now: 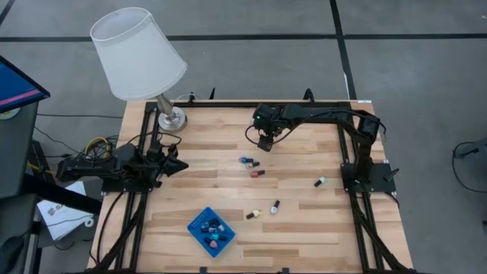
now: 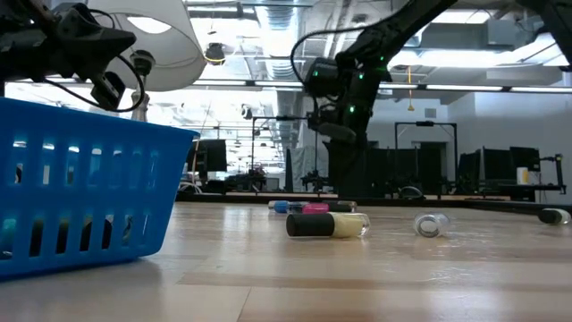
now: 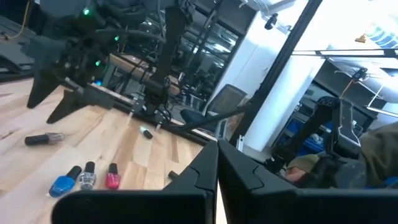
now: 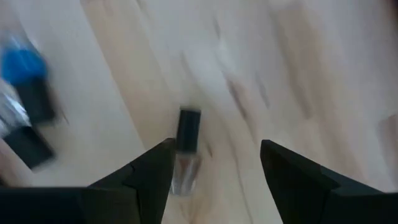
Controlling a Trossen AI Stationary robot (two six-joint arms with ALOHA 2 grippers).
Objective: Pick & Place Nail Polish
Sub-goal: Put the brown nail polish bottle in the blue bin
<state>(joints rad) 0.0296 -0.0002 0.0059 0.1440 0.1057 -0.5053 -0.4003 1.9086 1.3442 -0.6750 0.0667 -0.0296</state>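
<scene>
Grey floor (image 1: 426,76), white-shaded lamp (image 1: 138,53), bright ceiling lights (image 2: 500,54).

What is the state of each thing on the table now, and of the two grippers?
right gripper: open, empty, above the table.
left gripper: shut, nothing held, at the left side.
blue tray: upright, several bottles inside.
blue bottle: lying on the table.
red bottle: lying on the table.
yellow bottle: lying on its side.
lamp: upright.

No readable text, labels, brands, numbers or signs anywhere.
</scene>
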